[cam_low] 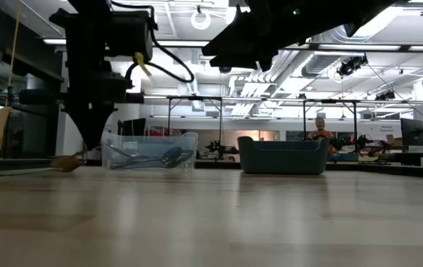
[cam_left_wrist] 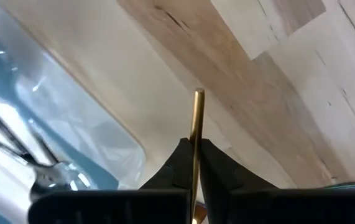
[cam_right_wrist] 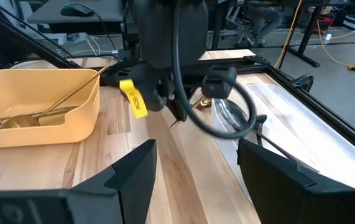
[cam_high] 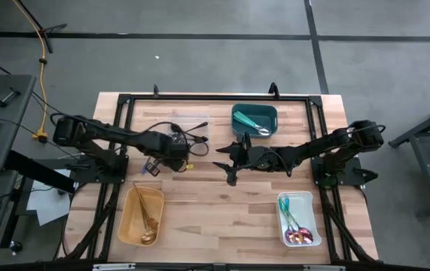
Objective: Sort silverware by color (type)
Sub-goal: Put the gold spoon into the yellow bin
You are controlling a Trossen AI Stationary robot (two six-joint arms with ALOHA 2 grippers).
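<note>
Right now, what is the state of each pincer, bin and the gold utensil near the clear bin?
Left pincer: shut on gold utensil, low at the table.
Gold utensil: gripped by its handle.
Right pincer: open, holds nothing, mid-table.
Clear bin: holds dark utensils.
Teal bin: holds teal-handled utensils.
Yellow bin: holds gold spoons.
White bin: holds pink-purple spoons.

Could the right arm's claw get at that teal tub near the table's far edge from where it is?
Probably yes. The right claw hangs open mid-table, the teal tub sits just beyond it, and nothing lies between them.
</note>
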